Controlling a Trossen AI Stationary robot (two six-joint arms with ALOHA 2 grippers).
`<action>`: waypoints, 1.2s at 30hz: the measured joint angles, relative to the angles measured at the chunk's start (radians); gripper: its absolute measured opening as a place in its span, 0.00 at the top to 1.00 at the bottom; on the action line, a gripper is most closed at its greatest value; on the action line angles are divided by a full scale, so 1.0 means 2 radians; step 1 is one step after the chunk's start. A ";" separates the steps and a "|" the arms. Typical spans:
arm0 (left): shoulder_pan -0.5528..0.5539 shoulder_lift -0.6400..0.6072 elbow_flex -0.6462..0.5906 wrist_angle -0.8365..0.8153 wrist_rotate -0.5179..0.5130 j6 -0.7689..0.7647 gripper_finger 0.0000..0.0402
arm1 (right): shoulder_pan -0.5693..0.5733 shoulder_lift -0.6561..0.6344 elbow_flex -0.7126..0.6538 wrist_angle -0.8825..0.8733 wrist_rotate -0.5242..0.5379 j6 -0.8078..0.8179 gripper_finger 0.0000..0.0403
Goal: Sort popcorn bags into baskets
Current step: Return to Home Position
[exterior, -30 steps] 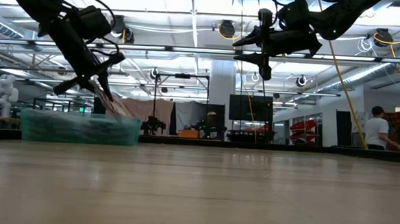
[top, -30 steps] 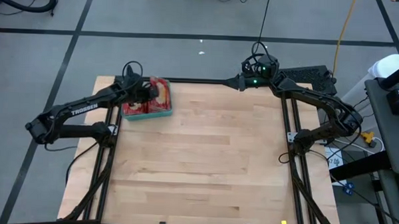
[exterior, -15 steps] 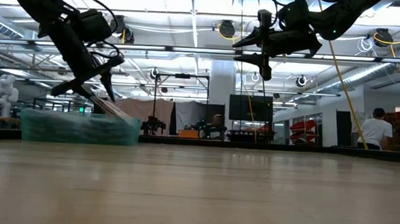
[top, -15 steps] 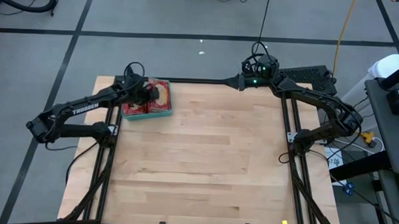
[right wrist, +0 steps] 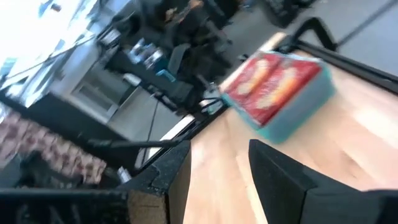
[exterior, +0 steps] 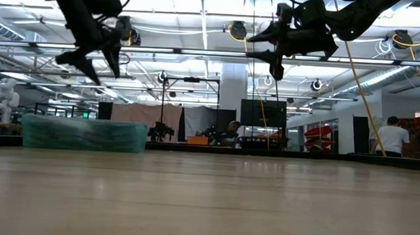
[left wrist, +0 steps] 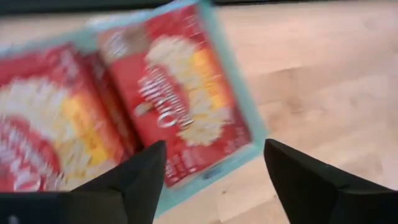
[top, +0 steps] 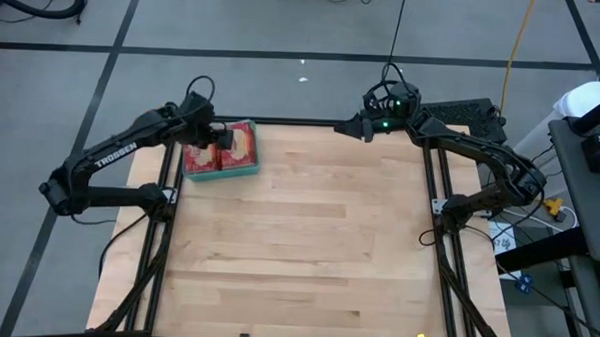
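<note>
Left hand (left wrist: 214,149) spread wide, empty, raised; popcorn bags (left wrist: 180,93) flat in teal basket (exterior: 83,134) right beneath it. Right hand (top: 339,129) parted, empty, well apart from basket.

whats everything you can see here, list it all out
popcorn bags: two show on top, red with a yellow-white popcorn picture, side by side in the basket; any beneath are hidden
basket: one, teal, far-left corner of the table
table: one, pale wood, under both arms
rails: black, along the table's left and right sides
people: two, one in a white top, one in dark clothes, in the room behind the table
left gripper: dark, open, holding nothing, raised above the basket
right gripper: dark, open, holding nothing, raised over the table's far edge
</note>
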 joint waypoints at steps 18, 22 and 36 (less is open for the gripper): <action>-0.069 -0.092 0.059 0.058 0.030 0.235 0.97 | 0.122 -0.132 0.000 -0.083 0.116 -0.194 0.99; -0.130 -0.140 0.018 0.104 0.040 0.242 0.98 | 0.163 -0.153 0.000 -0.134 0.197 -0.245 1.00; -0.351 -0.205 -0.190 0.280 -0.095 0.149 1.00 | 0.271 -0.173 -0.123 -0.029 0.351 -0.305 1.00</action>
